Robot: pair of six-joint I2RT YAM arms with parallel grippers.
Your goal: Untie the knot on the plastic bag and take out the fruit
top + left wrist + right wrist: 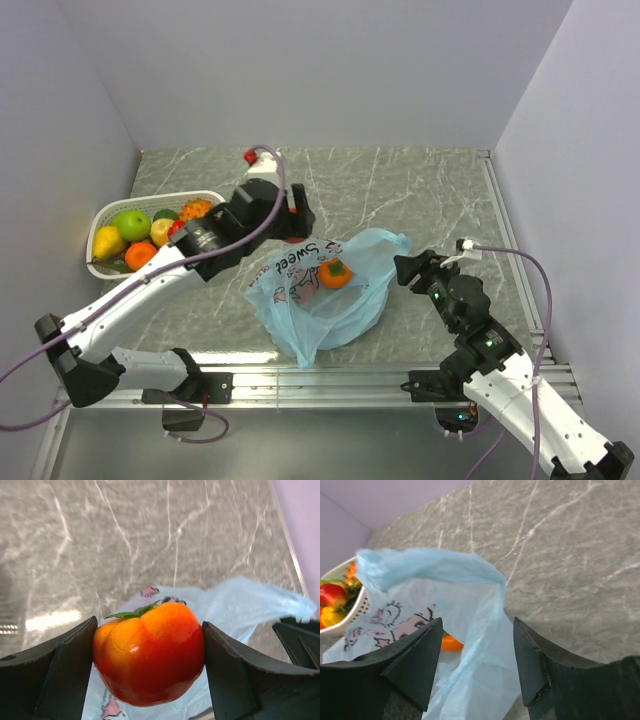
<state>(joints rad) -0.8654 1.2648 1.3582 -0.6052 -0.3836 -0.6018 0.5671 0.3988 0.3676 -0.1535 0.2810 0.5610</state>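
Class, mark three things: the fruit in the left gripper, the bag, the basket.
Held fruit (150, 655): left wrist view, centre of its skin.
Bag (295, 325): top view, its near crumpled end.
Basket (165, 196): top view, far rim.

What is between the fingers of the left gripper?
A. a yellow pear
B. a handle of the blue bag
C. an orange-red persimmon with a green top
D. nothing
C: in the left wrist view the left gripper is closed on the orange-red persimmon, with one finger against each side.

Overhead view looks down from behind; both wrist views sit close, sharing the plastic bag (470, 595).
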